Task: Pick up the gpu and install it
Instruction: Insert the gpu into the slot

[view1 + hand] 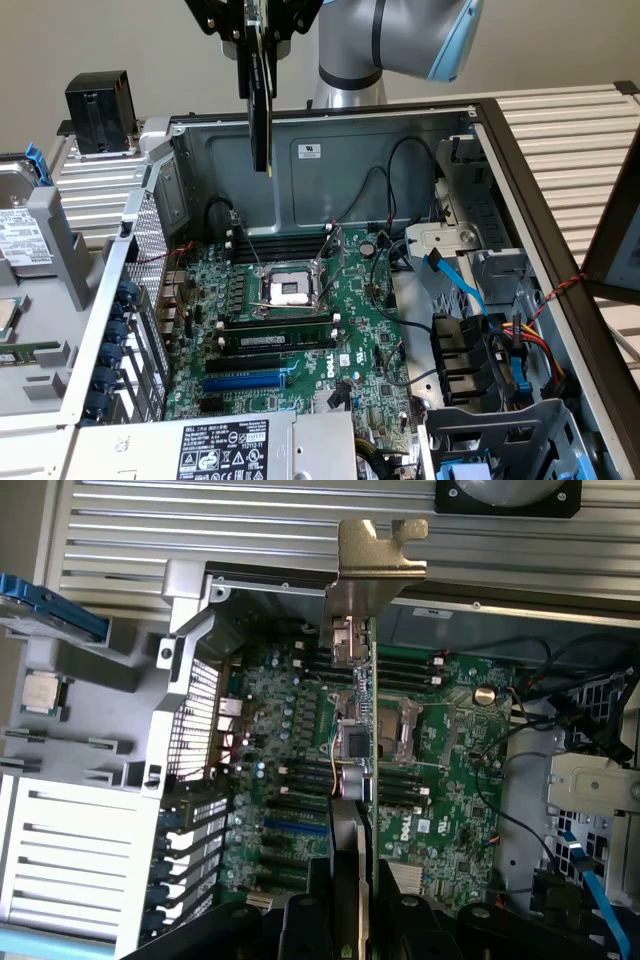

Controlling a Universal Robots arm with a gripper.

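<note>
Nearest in the exterior view, a grey power supply (225,445) with a black label is sitting at the near edge of the open computer case (215,150), and the picture's lower edge is cutting it off. Just beside it, toward the exterior view's right, a drive cage (500,430) with red, yellow and blue cables (530,345) is filling the case's near corner. Behind them the green motherboard (300,330) is lying flat on the case floor, carrying a blue slot (245,380), a long black memory stick (275,340) and, further back, the bare processor socket (285,290). Above the far part of the board the gripper (258,60) is clenching the gpu (259,125), which is hanging upright in the air, edge-on and apart from the board; its cooler is hard to make out at that angle. In the wrist view the card's silver bracket (380,555) is sitting at the end away from the gripper, and the card is hiding a strip of the board beneath it. The gripper's upper part is running out of the exterior picture. The case is resting on a ribbed grey metal table (570,130). A hard drive (22,235) is lying beside the case at the exterior view's left, partly cut off, and a black box (98,110) is standing near the table's far edge. Farthest back, the arm (390,40) is rising before a plain beige wall (100,30).
</note>
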